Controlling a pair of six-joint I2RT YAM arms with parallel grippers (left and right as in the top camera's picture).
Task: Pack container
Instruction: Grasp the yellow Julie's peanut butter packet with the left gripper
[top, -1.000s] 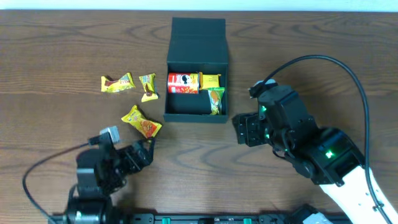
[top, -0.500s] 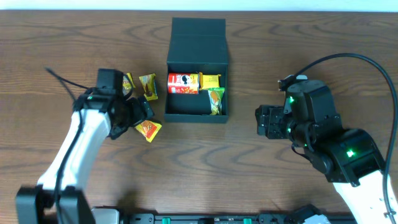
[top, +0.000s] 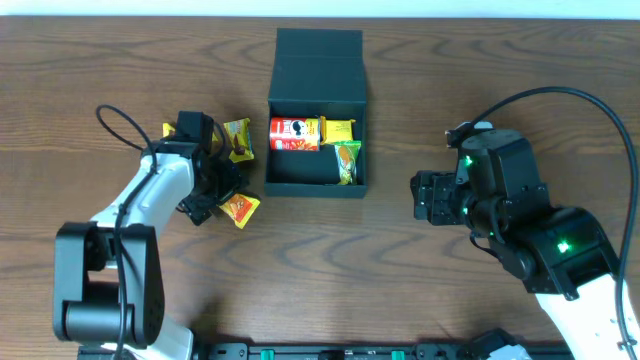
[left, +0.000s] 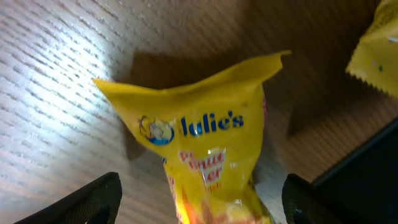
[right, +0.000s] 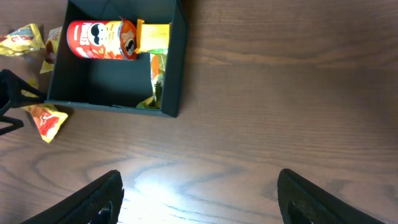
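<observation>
The dark teal container (top: 316, 185) stands open at the table's centre, lid flap back; it also shows in the right wrist view (right: 176, 68). Inside lie a red Pringles can (top: 291, 133), a yellow packet (top: 338, 129) and a green packet (top: 348, 160). My left gripper (top: 213, 195) is open, its fingers on either side of a yellow Julie's snack packet (left: 211, 155) that lies on the table left of the container (top: 238, 207). My right gripper (top: 425, 197) is open and empty over bare table right of the container.
Two more yellow snack packets lie left of the container: one (top: 238, 140) near its far left corner and one mostly hidden behind my left arm (top: 168, 130). The container's raised lid (top: 319, 62) stands at the back.
My left arm swung up from the front edge to the snack packets and its open fingers came down around the Julie's packet. My right gripper drew back to the right, away from the container.
</observation>
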